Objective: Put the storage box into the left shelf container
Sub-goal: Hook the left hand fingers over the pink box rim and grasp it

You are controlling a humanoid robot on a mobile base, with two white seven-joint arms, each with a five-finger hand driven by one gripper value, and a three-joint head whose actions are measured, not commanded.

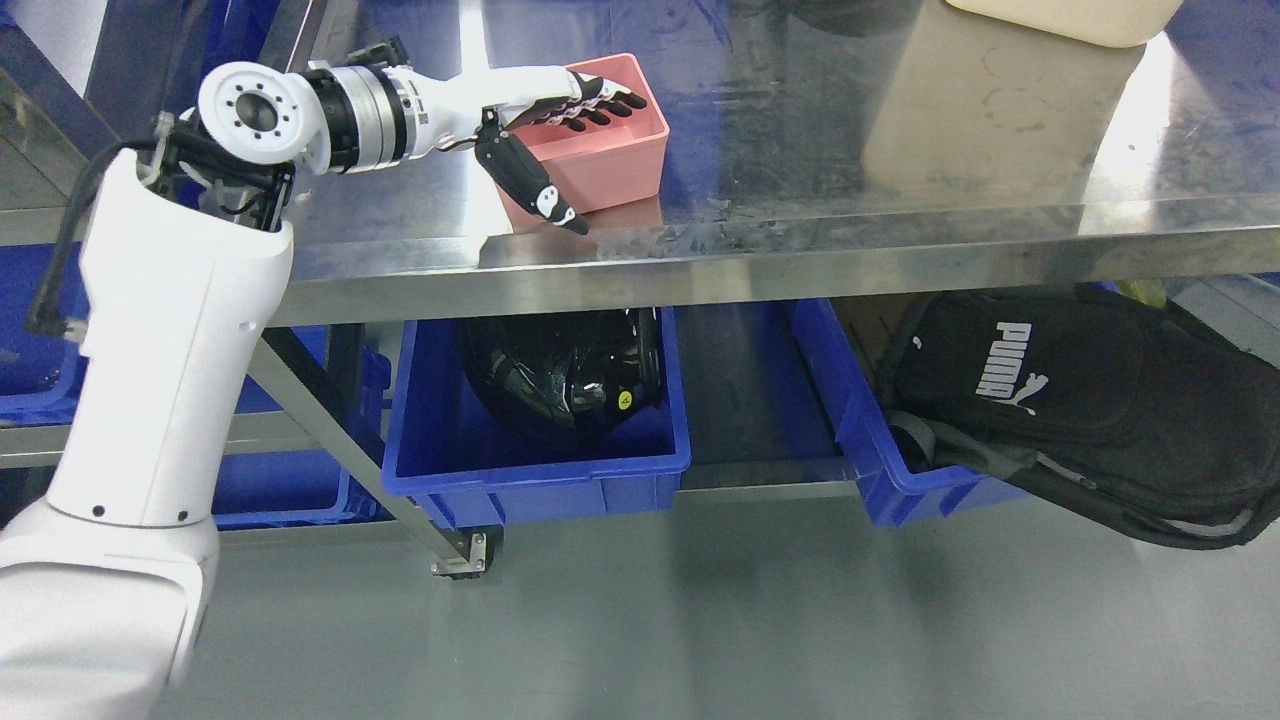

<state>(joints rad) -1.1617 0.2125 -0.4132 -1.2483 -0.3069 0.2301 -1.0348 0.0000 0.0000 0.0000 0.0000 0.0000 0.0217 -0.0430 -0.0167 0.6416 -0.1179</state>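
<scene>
Count for you: one pink box (610,150), one left hand (540,125), one steel desk (800,220), one beige tub (1065,15) toward the back of the desk, right of centre (mostly cut off by the frame). Under the desk you've got two blue bins in front: the middle bin (540,470) holds one black helmet (565,375), the right bin (880,470) has one black bag (1090,400) hanging out of it over the floor (700,620). More blue bins (30,350) sit at the far left behind the arm; you can't count them, they're partly hidden.

Box location: upright on the desk, left of centre, near the front edge, open side up. Nothing visible inside it besides the fingers.

Hand: your left arm comes in from lower left, forearm upright, wrist bent to the right over the desk. Four fingers (600,100) lie nearly straight and close together, reaching over the box's near-left rim into the opening. Thumb (530,185) is spread well away from them, pointing down along the box's outer front-left wall, tip at the desk surface. So the wall sits between thumb and fingers, but the hand is wide (not clamped). Whether the fingers actually touch the rim, you can't tell from this view.
</scene>
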